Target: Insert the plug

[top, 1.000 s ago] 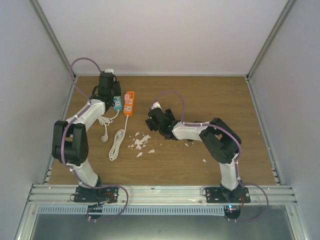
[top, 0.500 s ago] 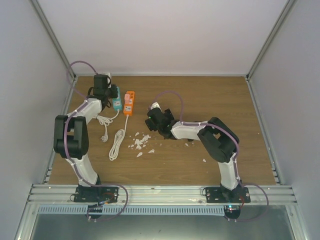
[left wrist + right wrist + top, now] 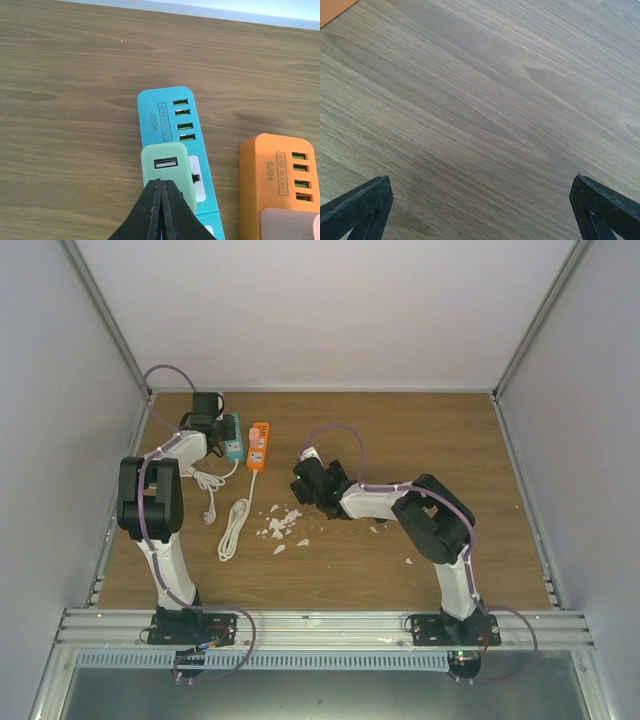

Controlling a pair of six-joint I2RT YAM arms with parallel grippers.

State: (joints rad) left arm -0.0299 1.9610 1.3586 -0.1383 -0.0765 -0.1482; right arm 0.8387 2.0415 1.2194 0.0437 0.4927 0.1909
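I am watching the left tool [image 3: 160, 187] hanging fully shut, its two black fingers [image 3: 142, 217] meeting with nothing between them, just over the green USB plug adapter [image 3: 166, 167]. That adapter is sitting on the blue power strip [image 3: 167, 107], just at 6 o'clock of its four USB ports [image 3: 181, 119]; how deep it is seated I cannot tell. The orange power strip [image 3: 275, 175] is lying just beside at 3 o'clock, carrying a pale pink adapter [image 3: 290, 225] toward its far end. Overhead, both strips are lying at about 10 o'clock on the wooden surface [image 3: 420, 440], with a white cable [image 3: 235, 525] and white scraps [image 3: 282, 523] toward 6 o'clock of them. The right tool [image 3: 481, 184] is hovering spread wide, gripping nothing, over the wood.
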